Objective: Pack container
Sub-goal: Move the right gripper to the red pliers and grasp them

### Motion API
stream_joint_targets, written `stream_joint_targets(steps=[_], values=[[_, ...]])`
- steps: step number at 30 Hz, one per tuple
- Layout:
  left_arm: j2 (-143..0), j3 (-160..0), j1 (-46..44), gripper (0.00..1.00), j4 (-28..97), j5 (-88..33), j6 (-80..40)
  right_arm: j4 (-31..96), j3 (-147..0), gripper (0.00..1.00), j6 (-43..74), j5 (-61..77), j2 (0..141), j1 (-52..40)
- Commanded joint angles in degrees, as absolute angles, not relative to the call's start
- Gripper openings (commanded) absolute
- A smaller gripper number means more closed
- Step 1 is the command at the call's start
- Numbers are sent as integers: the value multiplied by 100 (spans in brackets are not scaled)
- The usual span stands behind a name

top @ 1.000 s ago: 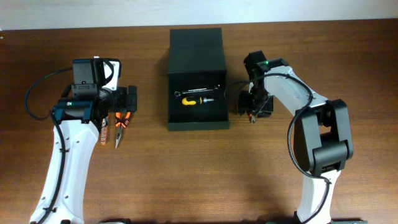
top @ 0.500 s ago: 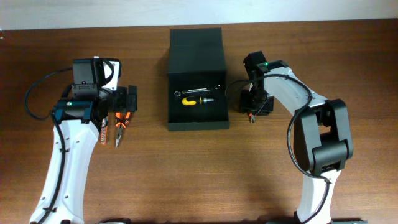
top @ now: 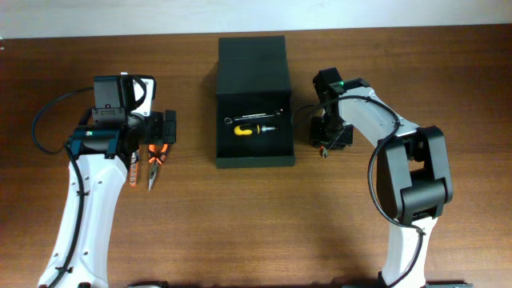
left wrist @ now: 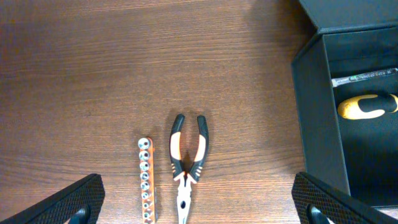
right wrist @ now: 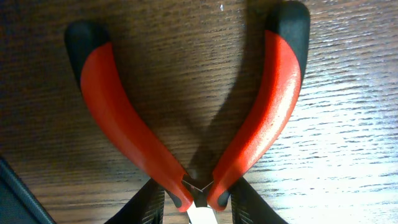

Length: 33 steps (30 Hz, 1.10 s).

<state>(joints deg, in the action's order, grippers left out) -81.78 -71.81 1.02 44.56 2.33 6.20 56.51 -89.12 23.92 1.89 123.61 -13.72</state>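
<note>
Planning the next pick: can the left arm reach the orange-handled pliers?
Probably yes: the left gripper hangs open above the pliers, nothing covers them, though the socket rail lies close beside.

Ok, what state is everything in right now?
container: lid open, wrench and yellow-handled tool inside.
orange pliers: on table, handles nearly together.
red pliers: on table, handles spread.
left gripper: fingers wide open, empty.
right gripper: fingers flank red pliers' pivot; grip unclear.
</note>
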Motion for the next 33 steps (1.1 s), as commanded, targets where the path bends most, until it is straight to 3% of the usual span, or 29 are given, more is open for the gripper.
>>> stream_joint_targets(steps=[1,4,7,19,26,33], values=[[-8206,-7290,89,99,4442,165,545,5658,-8866,33,2432,126,12650,-1387],[-8206,-7290,91,99,4440,167,545,5677,-8866,31,2429,148,12650,-1387],[-8206,-7290,91,99,4440,165,545,5699,-8868,20,2429,148,12648,-1387],[-8206,-7290,89,99,4438,165,545,5778,-8873,19,2427,137,12575,-1385],[-8206,-7290,89,99,4423,165,545,5789,-8910,8,2429,38,12486,-1382],[-8206,-7290,89,99,4418,165,545,5813,-8921,7,2429,34,12440,-1380]])
